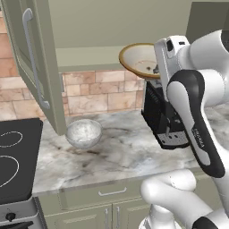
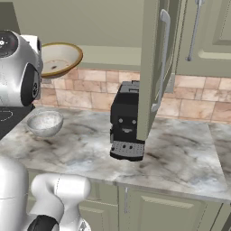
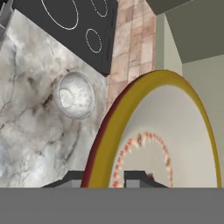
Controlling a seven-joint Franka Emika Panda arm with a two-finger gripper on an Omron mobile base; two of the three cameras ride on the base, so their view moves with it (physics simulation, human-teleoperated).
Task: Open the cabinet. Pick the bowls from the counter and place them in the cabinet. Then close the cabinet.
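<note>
The cabinet [image 1: 89, 27] stands open: its left door [image 1: 33, 62] swings out over the counter [image 1: 120, 152], and its right door [image 2: 153, 67] projects forward beside the black coffee machine [image 2: 126, 122]. Between the two door edges the pale shelf [image 1: 89, 56] is exposed, with free room above it. The stovetop [image 1: 15, 156] borders the counter's left end.

The speckled grey-white bowl [image 1: 83, 133] rests on the counter, just below the left door's lower corner and well apart from the coffee machine.

The gripper [image 3: 114, 177] is clamped on the rim of the tan bowl [image 1: 141, 59], one finger on each side. This bowl is tilted, held at shelf height in front of the cabinet opening, above the coffee machine.
</note>
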